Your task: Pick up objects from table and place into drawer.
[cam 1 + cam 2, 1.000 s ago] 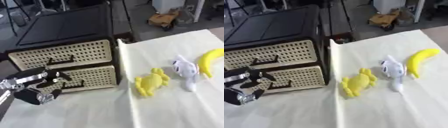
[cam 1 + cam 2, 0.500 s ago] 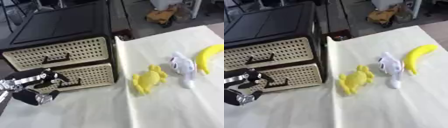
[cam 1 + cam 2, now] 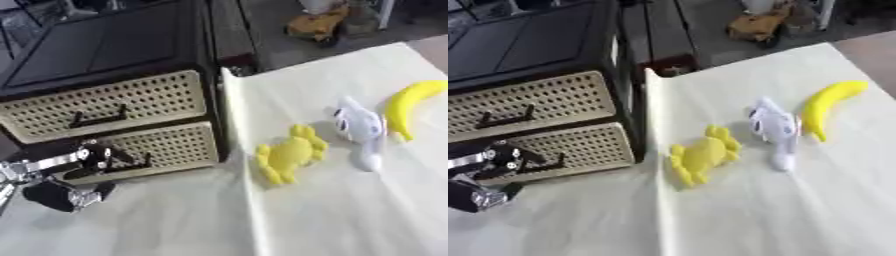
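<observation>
Lying long axis top-right to bottom-left: banana, beside white toy.

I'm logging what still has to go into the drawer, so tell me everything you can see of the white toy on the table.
The white toy looks like a soft plush animal, mostly white with small dark marks on its head and a hint of red at one side. It lies flat on the cream tablecloth, stretched lengthwise with a narrow rounded end nearest the robot. It sits between the yellow crab toy and the banana, close beside the banana. No hand touches it.
</observation>
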{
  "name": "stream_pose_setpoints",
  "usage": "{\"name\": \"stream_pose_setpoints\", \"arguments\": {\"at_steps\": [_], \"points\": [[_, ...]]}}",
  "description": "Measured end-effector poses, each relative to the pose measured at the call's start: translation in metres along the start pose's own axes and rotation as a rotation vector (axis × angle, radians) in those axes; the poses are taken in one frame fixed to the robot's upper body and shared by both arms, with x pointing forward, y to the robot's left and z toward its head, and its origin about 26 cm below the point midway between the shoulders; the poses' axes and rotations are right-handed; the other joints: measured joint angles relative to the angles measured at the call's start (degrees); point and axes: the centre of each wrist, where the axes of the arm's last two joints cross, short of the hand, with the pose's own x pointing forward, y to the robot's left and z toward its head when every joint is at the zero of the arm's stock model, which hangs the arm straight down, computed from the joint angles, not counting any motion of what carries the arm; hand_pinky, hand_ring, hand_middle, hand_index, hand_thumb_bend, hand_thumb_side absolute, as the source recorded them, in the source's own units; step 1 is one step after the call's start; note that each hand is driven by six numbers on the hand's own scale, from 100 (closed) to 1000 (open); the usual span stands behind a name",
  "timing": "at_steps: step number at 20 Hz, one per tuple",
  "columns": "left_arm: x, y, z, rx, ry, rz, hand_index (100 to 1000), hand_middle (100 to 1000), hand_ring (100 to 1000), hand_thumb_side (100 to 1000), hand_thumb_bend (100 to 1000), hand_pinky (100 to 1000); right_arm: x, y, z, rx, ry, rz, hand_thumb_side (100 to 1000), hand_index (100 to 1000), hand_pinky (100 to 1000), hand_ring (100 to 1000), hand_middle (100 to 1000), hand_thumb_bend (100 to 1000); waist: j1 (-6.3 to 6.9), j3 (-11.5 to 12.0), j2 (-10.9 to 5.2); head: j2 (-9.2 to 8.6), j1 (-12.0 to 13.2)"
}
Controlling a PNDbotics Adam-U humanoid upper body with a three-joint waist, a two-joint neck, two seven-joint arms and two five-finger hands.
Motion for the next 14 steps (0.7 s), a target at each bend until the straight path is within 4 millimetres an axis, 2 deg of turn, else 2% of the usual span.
{"name": "stream_pose_setpoints", "arguments": {"at_steps": [6, 14], "points": [[-0.0047, -0.0042, -0.0010, -0.004, 0.018, 0.003, 874, 100, 100, 373, 100, 100, 0.0000, -0.0003, -0.0010, 0.001, 0.000, 0.001, 1000, 912, 739, 861, 777, 100, 0.37, -0.31, 0.63, -0.46, -0.15], [-0.0082, -0.0080, -0.0015, -0.032, 0.047, 0.032, 853, 100, 100, 374, 100, 100, 0.0000, -0.0005, -0.0004, -0.006, 0.004, 0.002, 1000, 912, 739, 861, 776, 100, 0.53, -0.26, 0.66, -0.43, -0.22]]}}
